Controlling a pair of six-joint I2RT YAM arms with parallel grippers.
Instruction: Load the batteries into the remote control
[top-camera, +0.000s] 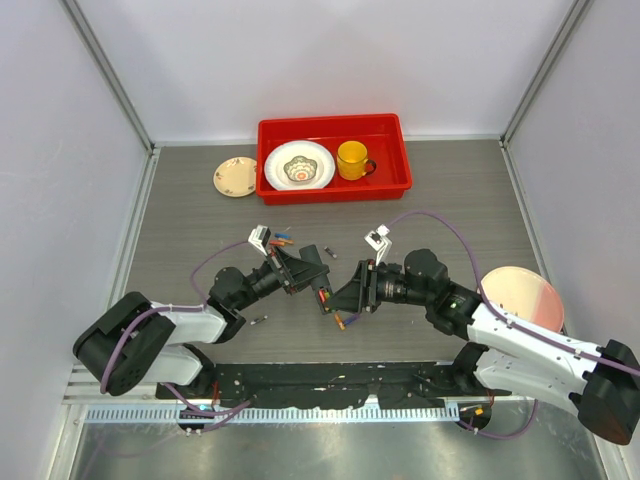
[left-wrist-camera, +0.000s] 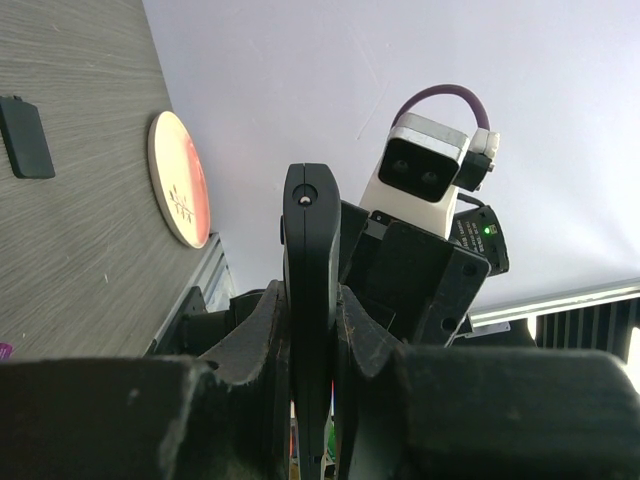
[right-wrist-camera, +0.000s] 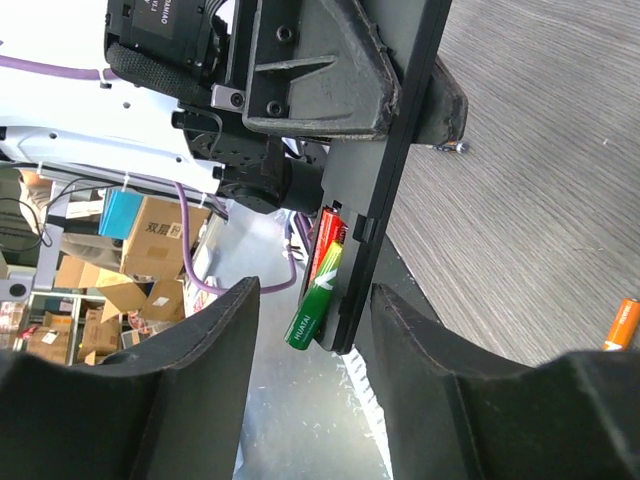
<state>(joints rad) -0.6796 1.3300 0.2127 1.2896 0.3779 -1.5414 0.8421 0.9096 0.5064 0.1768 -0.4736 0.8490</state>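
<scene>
A: How is the left gripper (left-wrist-camera: 312, 310)?
B: Clenched on the remote control (left-wrist-camera: 312, 230), mid-frame, long axis vertical.
A: And the right gripper (right-wrist-camera: 312, 300)?
B: Jaws partly apart, straddling the remote's lower end without touching it. A green battery (right-wrist-camera: 318, 290) lies lengthwise inside.

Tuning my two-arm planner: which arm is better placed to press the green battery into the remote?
Right. The left gripper is clamped on the remote control, so it is busy; the right gripper has open jaws flanking the green battery.
</scene>
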